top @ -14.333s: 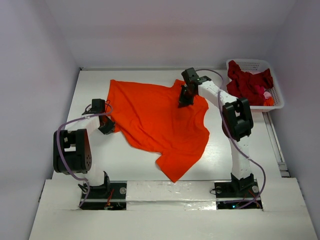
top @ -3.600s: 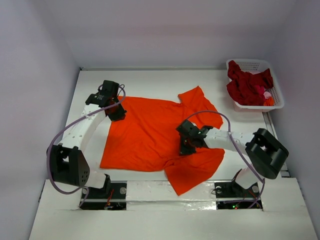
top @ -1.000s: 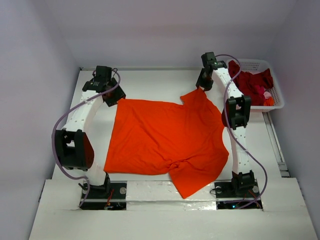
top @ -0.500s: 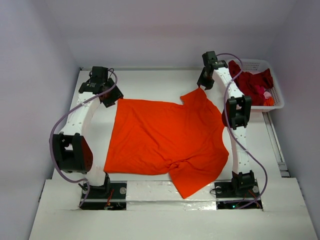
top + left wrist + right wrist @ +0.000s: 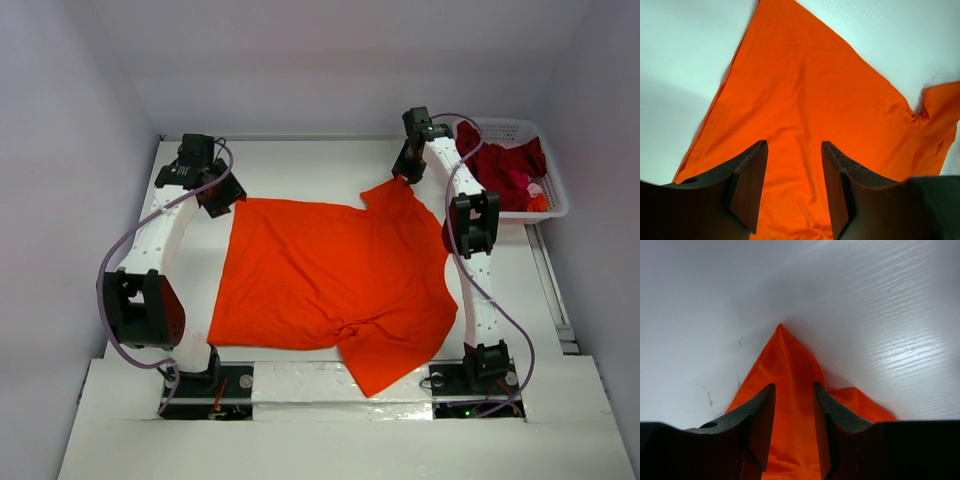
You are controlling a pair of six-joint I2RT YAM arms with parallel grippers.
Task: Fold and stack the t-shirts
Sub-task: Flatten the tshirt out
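From above, the orange shirt (image 5: 330, 270) lies spread over the middle of the worktop (image 5: 300, 160), with the dark red shirts (image 5: 495, 165) in the basket (image 5: 497, 124) at its far right corner.

Left wrist: the left claw (image 5: 793, 143) hangs over the orange cloth, jaws apart and empty.

Right wrist: the right claw (image 5: 794, 386) stands apart, astride a sleeve tip.

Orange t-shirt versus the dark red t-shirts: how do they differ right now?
The orange t-shirt lies spread out on the table; the dark red t-shirts sit bunched in the white basket. The orange t-shirt is mostly flat, rumpled only along its near edge; the dark red t-shirts are a crumpled heap. Both are cloth, and neither is folded yet.
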